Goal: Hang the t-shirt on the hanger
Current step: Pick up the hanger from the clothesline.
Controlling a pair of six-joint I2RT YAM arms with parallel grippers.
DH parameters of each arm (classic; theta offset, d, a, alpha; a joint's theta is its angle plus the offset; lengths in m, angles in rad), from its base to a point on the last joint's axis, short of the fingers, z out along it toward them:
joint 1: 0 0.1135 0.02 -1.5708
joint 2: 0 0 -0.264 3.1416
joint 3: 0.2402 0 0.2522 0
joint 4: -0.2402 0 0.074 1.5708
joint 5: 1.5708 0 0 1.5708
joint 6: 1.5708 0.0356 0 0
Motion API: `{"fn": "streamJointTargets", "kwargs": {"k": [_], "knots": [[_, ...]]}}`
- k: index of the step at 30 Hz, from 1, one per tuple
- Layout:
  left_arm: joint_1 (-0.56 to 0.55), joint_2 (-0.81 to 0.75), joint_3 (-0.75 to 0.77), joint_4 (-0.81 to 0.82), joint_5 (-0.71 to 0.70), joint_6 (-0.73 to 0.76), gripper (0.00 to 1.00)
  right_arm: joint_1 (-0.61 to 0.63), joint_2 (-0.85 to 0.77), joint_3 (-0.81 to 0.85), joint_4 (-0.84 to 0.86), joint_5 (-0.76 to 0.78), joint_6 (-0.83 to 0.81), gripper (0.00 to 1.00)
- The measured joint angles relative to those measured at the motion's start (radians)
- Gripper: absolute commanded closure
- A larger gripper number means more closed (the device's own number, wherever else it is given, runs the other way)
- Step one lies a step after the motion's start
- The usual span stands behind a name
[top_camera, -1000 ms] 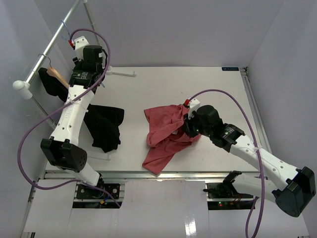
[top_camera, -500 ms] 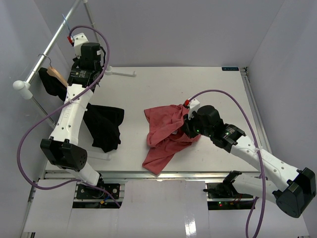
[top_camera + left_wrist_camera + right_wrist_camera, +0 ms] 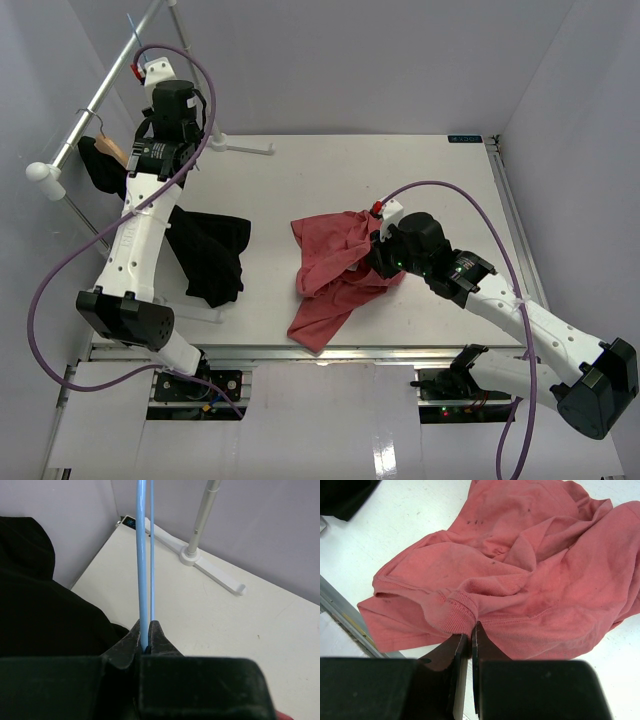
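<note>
At the far-left corner of the tabletop [image 3: 420,180], the left arm stretches up beside the slanting clothes rail [image 3: 100,95]. The left fingers [image 3: 151,637] are pinched together on the two thin blue wires of the hanger [image 3: 144,555], which run straight up and away from the grip. The rack's white foot [image 3: 245,146] lies along the far edge, just right of that arm, with its pole [image 3: 202,515] rising from it.

A black garment [image 3: 212,258] lies spread near the left edge, partly under the left arm. More black cloth hangs off a tan wooden hanger [image 3: 112,150] on the rail, outside the left edge. Both sit close around the left arm, hemmed in by the left wall.

The t-shirt [image 3: 335,270] lies crumpled in the middle of the tabletop, with its lowest corner reaching close to the near edge. A strip of bare surface separates it from the black garment. The right arm comes in from the near-right corner, and the right fingers [image 3: 473,642] are closed on a ribbed fold at the shirt's right side. In the right wrist view the cloth bunches up at the grip and spreads out beyond it. The metal strip [image 3: 342,615] of the near edge runs just beside the shirt's hem.

Bare tabletop stretches from the shirt to the far and right edges, and pale walls [image 3: 400,60] stand close on three sides.
</note>
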Motion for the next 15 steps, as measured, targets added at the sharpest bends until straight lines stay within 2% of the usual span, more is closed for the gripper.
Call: {"fn": "streamJointTargets", "kwargs": {"k": [15], "knots": [[-0.004,-0.031,-0.019,0.016,0.197,0.081,1.0,0.0,0.0,0.0,0.0,-0.015,0.0,0.92]]}}
